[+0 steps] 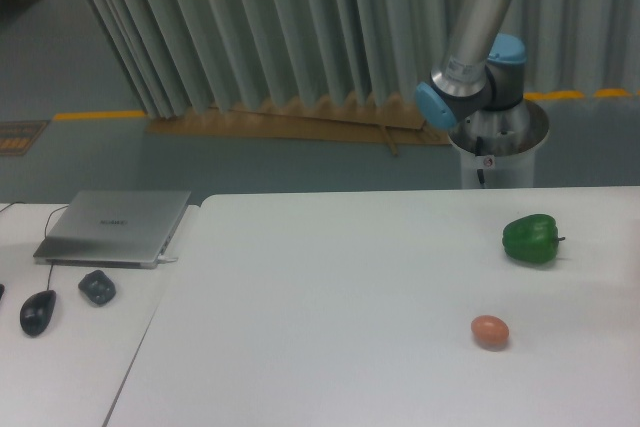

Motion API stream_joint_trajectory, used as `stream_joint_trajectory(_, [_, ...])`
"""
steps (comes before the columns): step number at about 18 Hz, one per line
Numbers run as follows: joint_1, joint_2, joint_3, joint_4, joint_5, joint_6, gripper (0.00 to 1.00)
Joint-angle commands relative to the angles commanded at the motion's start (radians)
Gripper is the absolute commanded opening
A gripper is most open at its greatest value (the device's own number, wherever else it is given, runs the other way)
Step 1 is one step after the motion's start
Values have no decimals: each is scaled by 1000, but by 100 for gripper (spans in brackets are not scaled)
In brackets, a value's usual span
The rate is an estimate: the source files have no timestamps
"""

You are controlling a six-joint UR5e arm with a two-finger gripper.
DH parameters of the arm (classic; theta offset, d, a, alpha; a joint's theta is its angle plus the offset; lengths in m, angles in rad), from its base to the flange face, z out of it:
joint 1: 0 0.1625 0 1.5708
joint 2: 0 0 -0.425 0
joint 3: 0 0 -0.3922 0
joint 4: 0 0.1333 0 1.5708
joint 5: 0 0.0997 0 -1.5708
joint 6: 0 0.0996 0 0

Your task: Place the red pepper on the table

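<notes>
Hand out of view, state untellable, green pepper (530,239) and egg-shaped thing (490,331) on table (320,327)

One fixed camera looks down from the front across the bench (330,347), facing the arm's base (497,142) and the curtain (260,27) behind.

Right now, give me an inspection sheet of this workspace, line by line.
Surface: white table, plain, matte.
Job's things: red pepper not in view.
Clutter: green pepper and orange-brown egg-shaped thing on the table, apart; laptop, closed, mouse and a dark lump on the adjoining desk.
Grippers: not in view; only the arm shows, behind the table.
Cables: mouse cord.
Surroundings: pleated curtain, yellow floor line.
</notes>
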Motion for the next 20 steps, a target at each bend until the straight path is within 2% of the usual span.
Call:
stream_joint_trajectory(3, [-17,12,0,-28,-2,-9,53])
stream_joint_trajectory(9, [-136,22,15,-29,-6,-169,53])
stream_joint_trajectory(15, [-222,26,15,-22,3,-184,53])
stream_joint_trajectory(20, [-311,22,3,-23,116,-170,53])
